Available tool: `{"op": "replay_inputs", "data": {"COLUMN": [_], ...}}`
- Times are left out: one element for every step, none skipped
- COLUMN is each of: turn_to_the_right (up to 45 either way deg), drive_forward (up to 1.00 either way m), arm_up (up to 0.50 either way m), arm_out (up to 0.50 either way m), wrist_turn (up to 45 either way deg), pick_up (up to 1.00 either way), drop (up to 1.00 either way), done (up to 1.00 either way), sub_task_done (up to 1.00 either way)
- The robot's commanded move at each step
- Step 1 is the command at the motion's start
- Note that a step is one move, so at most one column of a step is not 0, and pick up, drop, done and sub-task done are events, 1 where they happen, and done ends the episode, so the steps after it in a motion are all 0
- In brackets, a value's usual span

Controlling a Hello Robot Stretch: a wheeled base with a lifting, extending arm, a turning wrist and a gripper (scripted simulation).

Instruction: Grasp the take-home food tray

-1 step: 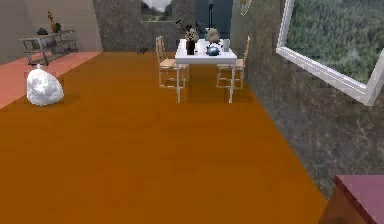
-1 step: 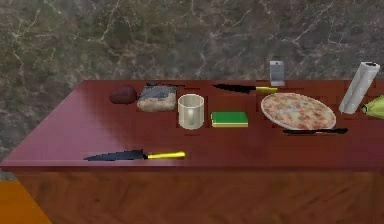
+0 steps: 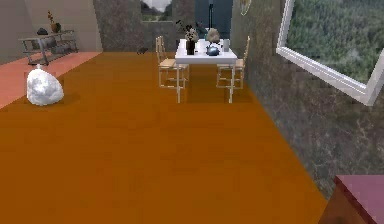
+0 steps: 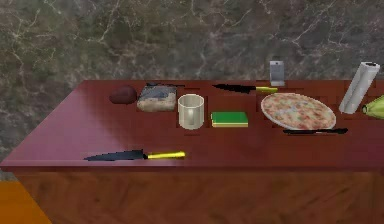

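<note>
On the dark red table (image 4: 60, 135) in the arm side view, a shallow grey tray (image 4: 157, 98) with tan contents, seemingly the take-home food tray, lies toward the far left, just right of a dark lump (image 4: 124, 95) and just left of a pale cup (image 4: 191, 111). Right of the cup lie a green sponge (image 4: 229, 119) and a pizza (image 4: 298, 112); a yellow-handled knife (image 4: 135, 155) lies near the front edge. Ahead, an orange floor (image 3: 150, 150) runs to a white dining table (image 3: 205, 50) with chairs. The claw's state cannot be told
</note>
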Motion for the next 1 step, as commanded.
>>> {"op": "replay_inputs", "data": {"turn_to_the_right": [0.0], "drive_forward": [0.00], "arm_up": [0.38], "arm_out": [0.00], "wrist_turn": [0.0], "pick_up": [0.00], "drop": [0.00], "done": [0.00], "sub_task_done": [0.00]}}
